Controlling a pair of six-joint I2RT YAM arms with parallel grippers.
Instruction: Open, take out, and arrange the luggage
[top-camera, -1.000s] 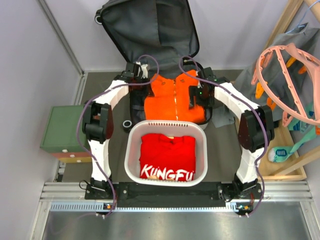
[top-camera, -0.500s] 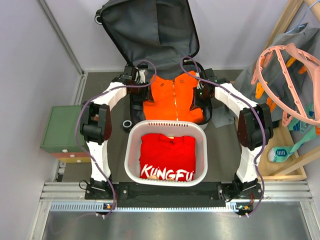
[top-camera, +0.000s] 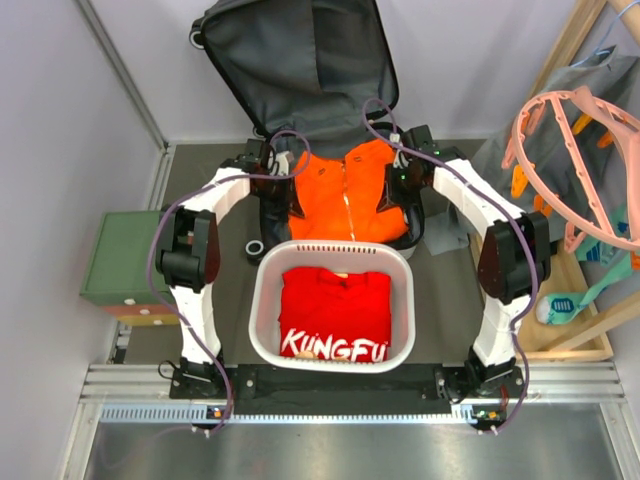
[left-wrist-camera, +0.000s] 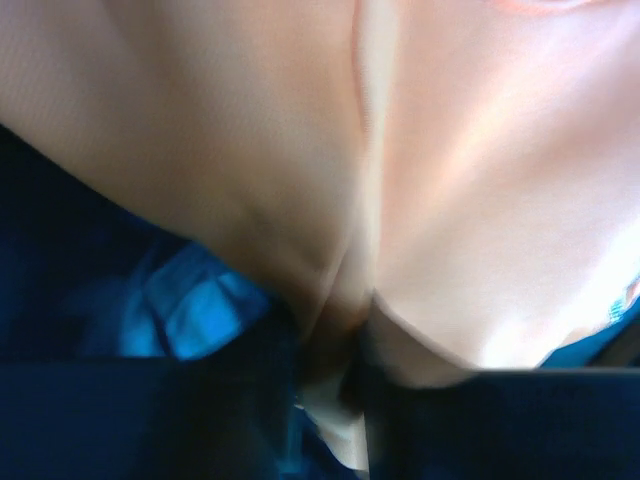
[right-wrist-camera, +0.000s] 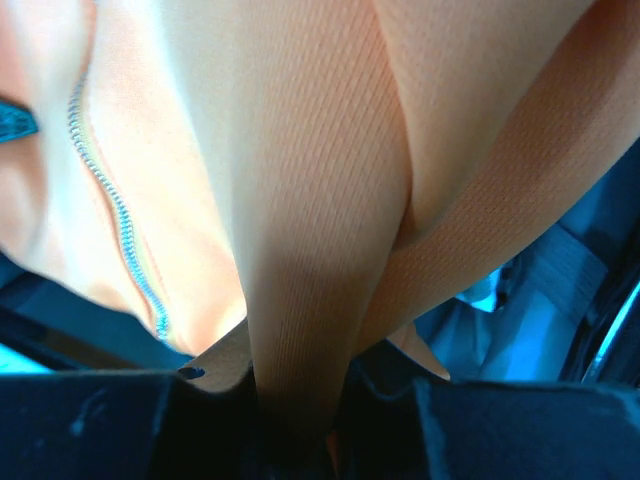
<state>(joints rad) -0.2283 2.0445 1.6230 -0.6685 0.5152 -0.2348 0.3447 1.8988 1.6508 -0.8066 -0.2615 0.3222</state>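
Over open luggage (top-camera: 300, 60), orange jacket (top-camera: 345, 200) bunched narrower than before, left hand (top-camera: 292, 205) and right hand (top-camera: 392, 200) each pinching it

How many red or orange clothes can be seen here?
2. The orange jacket is over the base of the open luggage, at the far side. The red shirt lies folded in the basket, nearer the arm bases. More may be hidden underneath.

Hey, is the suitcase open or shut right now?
Open. The suitcase has its lid raised, with the grey lining showing, and an orange jacket lies in its lower half.
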